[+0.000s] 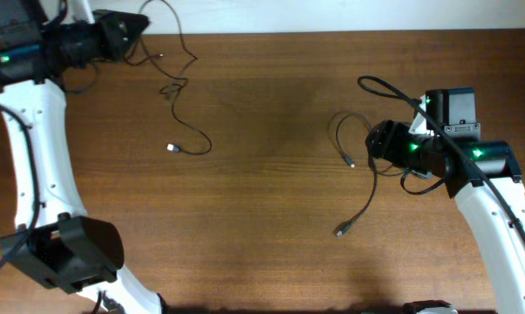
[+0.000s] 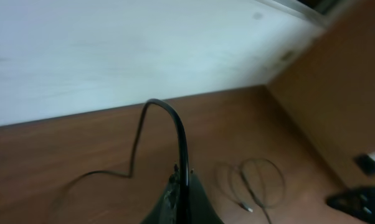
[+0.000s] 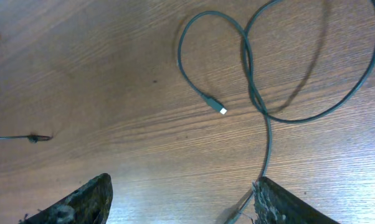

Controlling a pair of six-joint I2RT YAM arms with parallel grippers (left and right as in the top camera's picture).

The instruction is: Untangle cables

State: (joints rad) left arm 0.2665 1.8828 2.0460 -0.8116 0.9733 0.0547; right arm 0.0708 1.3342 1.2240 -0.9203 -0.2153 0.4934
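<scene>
Cables (image 1: 340, 230) lie in two spots on the brown worktop (image 1: 271, 201), well apart from each other. The closest piece to where I stand is a thin dark strand that ends in a small plug at the right, running back in a curve toward the right end effector (image 3: 181, 184).

That end effector hangs well above the wood with its two fingers (image 3: 81, 202) spread wide, gripping nothing. The strand passes right along the inner edge of one finger. I cannot tell whether it actually touches it. Just beyond the fingers the nearer cord (image 3: 179, 53) curls into a loop flat on the wood, its light-tipped plug (image 3: 222, 111) resting inside the curl. A second strand sweeps wide and crosses the loop. I cannot make out whether these are one cord or two.

Farther back and over to the left, the far cord (image 2: 183, 146) wanders across the wood in loose bends, its pale plug (image 1: 171, 148) resting on the surface. It climbs toward the back edge, where the left end effector (image 2: 181, 186) is clenched tight on it. From the pinch the cord arches up and over, then drops back to the wood. The wall (image 2: 113, 50) behind it is plain and white.
</scene>
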